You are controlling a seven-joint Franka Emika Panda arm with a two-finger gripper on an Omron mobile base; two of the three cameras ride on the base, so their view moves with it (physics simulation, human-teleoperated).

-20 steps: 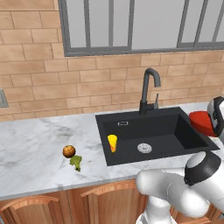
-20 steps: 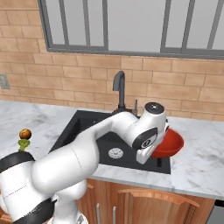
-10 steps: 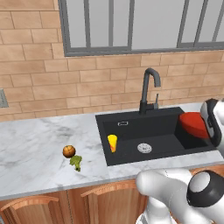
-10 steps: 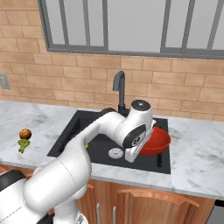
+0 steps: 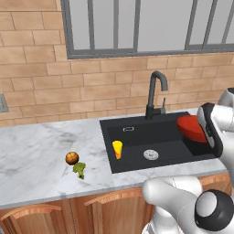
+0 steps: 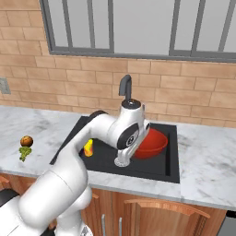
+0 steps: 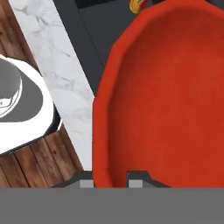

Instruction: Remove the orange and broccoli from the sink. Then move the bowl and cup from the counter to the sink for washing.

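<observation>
Bowl (image 6: 150,143) gripped on rim, over sink (image 6: 170,171).

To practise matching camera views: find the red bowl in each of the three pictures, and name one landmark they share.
Left base view: bowl at the right, over the sink's right end.
Right base view: bowl at centre, beside the arm.
Hand view: bowl across the right.
Shared landmark: the yellow cup.
</observation>
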